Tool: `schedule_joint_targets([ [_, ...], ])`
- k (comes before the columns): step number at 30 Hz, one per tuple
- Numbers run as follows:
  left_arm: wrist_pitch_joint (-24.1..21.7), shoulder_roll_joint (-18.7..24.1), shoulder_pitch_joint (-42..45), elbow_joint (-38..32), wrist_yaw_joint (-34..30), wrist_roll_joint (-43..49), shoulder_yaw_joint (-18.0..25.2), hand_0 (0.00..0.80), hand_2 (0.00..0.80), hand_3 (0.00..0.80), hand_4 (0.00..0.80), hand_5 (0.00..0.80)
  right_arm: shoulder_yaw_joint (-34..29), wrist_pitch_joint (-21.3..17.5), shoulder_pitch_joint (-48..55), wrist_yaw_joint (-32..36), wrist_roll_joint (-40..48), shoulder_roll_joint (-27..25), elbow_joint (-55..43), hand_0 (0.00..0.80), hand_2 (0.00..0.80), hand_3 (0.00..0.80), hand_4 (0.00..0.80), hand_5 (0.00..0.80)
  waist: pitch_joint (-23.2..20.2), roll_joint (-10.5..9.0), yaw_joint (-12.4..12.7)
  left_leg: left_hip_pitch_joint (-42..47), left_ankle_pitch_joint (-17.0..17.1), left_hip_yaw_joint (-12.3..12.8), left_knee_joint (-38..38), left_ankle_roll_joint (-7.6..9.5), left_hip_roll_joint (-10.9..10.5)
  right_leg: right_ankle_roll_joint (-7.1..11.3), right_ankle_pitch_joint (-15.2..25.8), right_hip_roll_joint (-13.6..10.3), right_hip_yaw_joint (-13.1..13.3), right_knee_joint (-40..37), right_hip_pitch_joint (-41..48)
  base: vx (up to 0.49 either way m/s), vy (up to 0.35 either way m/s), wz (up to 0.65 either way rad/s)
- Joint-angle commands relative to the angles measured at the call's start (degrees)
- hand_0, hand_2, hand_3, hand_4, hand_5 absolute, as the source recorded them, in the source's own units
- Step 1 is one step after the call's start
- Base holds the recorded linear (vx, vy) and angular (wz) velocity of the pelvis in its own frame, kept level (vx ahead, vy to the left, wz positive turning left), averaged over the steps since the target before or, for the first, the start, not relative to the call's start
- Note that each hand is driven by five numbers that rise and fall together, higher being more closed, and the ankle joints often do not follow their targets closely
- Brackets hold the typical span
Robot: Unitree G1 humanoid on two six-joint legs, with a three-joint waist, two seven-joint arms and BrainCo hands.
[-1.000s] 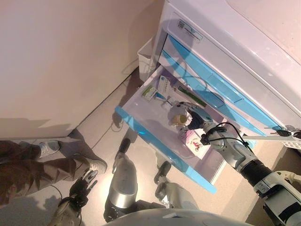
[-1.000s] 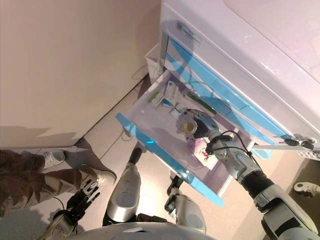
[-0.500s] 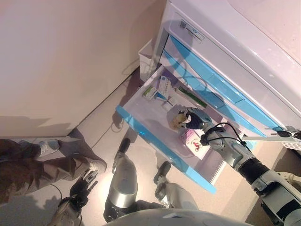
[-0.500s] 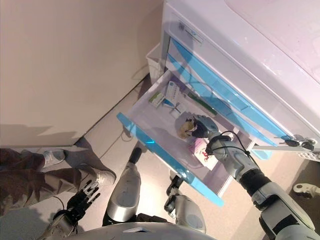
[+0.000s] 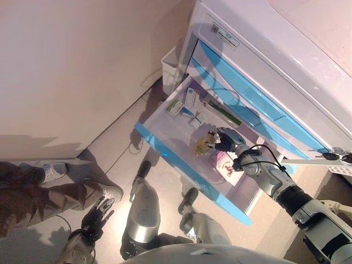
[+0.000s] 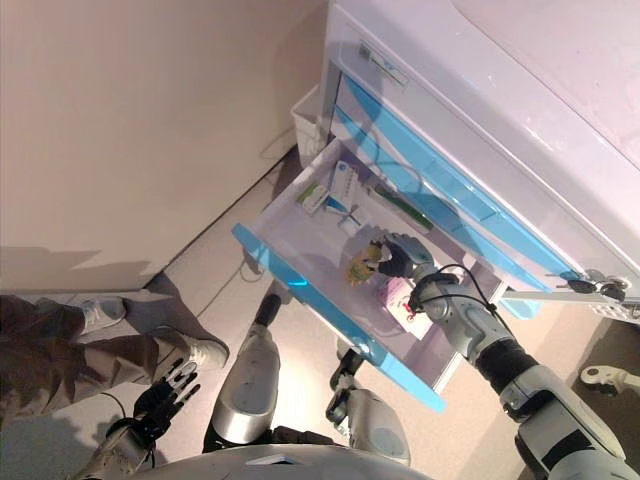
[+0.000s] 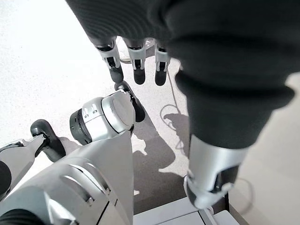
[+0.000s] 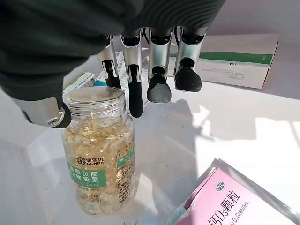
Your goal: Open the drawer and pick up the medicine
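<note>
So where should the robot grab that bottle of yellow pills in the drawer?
Probably round its upper body, just below the lid. The bottle stands upright in the open drawer, round and smooth, with the right hand already beside it, thumb on one side and fingers on the other. Coming from above and closing sideways avoids the pink packet nearby.

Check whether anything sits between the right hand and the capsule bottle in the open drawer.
Nothing visible does. The right hand has just closed around the top of the capsule bottle, thumb beside its rim and fingers behind it. The pink sachet and white-green box lie off to the sides.
</note>
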Motion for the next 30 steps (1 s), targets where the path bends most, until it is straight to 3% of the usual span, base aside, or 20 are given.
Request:
schedule_joint_targets([
  [1,-0.48,1.58,3.1,-1.03,-0.15,0.97,-0.9,0.0,0.0,0.0,0.0,0.0,1.5,-2.83,-1.25,-2.93,-0.45,-2.07,-4.99,0.8,0.8,0.8,0.8,0.8,-2.54,0.14,-0.15,0.78,-1.02,1.84,-1.69,4.88,-2.09,4.5,2.32,-2.58,0.97,5.89,-2.46,0.0,0.0,0.0],
  [6,-0.54,1.36,3.68,-1.43,-0.17,1.31,-0.38,0.0,0.0,0.0,0.0,0.0,-0.49,-3.81,-0.73,-2.3,-0.28,-4.39,-12.42,0.8,0.8,0.8,0.8,0.8,-3.31,-0.11,-0.83,1.57,-1.0,2.12,-2.25,4.89,-1.89,4.71,2.35,-2.43,1.49,5.79,-2.2,0.0,0.0,0.0],
  [15,-1.74,-0.6,5.82,-2.04,0.56,1.87,0.51,0.0,0.0,0.0,0.0,0.0,-9.24,-5.93,3.56,5.32,3.94,-10.26,-34.57,0.8,0.8,0.8,0.8,0.8,-6.16,-0.79,-3.26,4.15,-1.14,3.42,-3.62,4.86,-0.86,5.04,1.92,-2.11,3.22,5.68,-1.27,0.023,0.002,-0.08],
  [26,-1.72,-3.28,8.83,-1.8,0.62,2.79,2.61,0.0,0.0,0.0,0.0,0.0,-23.81,-12.15,7.98,16.96,21.3,-16.25,-52.45,0.8,0.8,0.8,0.8,0.8,-11.34,-0.87,-6.35,7.92,-1.74,6.13,-5.63,4.8,-0.19,5.12,1.18,-1.9,5.66,4.82,0.38,0.041,0.023,-0.13],
  [30,-1.74,-4.18,9.25,-0.67,0.73,2.89,3.05,0.0,0.0,0.0,0.0,0.0,-27.96,-12.15,8.02,21.35,30.83,-17.24,-55.27,0.8,0.8,0.8,0.8,0.8,-13.4,-0.7,-7.37,9.23,-1.83,6.99,-6.48,4.68,-0.04,5.05,0.91,-1.95,6.28,4.5,1.03,0.056,0.029,-0.17],
])
